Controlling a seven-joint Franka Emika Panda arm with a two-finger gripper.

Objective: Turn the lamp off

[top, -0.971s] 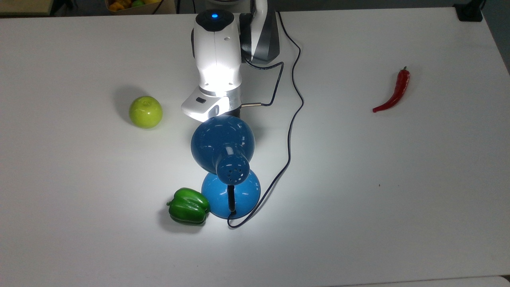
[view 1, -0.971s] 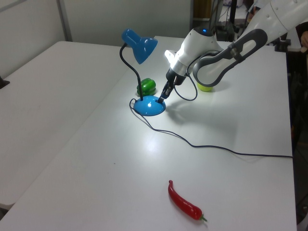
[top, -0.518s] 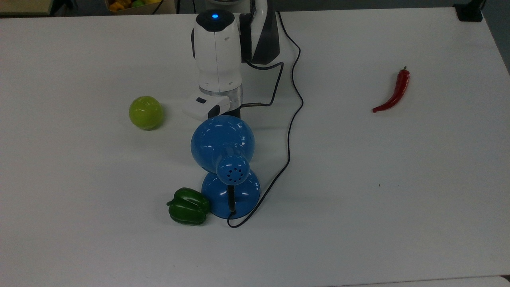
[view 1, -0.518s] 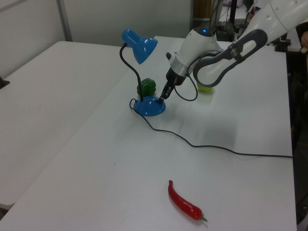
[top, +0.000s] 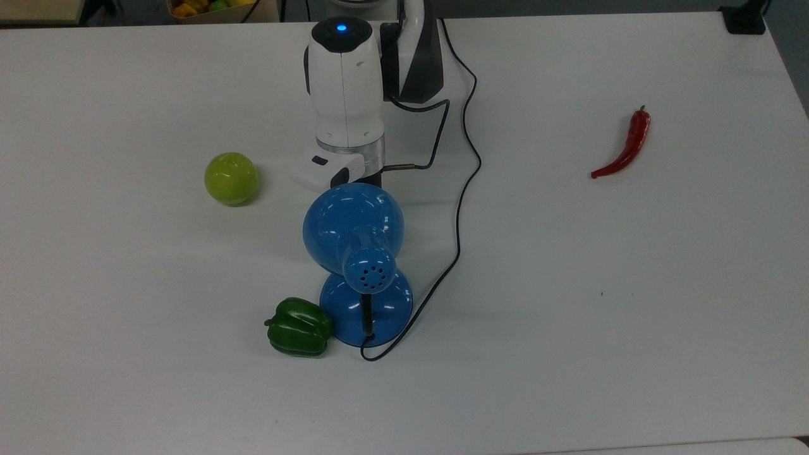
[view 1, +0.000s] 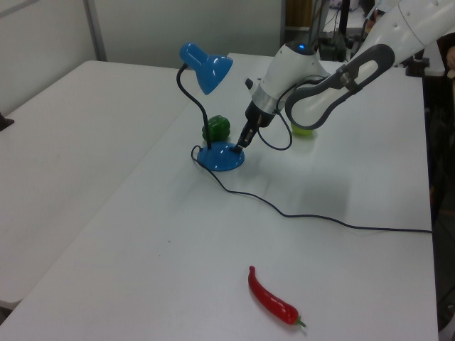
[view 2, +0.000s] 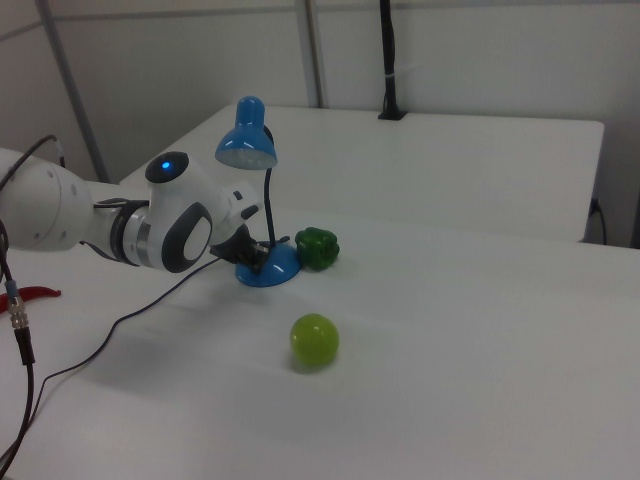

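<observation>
Blue lamp (view 1: 213, 114) sits mid-table (top: 632, 316), shade dark, green pepper (top: 298, 327) touching its base. Gripper (view 1: 240, 142) tip is down on the base's rim; fingers look pinched together w/ nothing held. Risk: a sideways drag from here could shove the light base, or snag the cord (top: 464, 189).

Top view's left of lamp (top: 365, 278) base – pepper (top: 298, 327), touching.

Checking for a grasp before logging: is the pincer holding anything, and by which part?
Nothing looks held. The pincer only has its tip at the lamp base's edge.
</observation>
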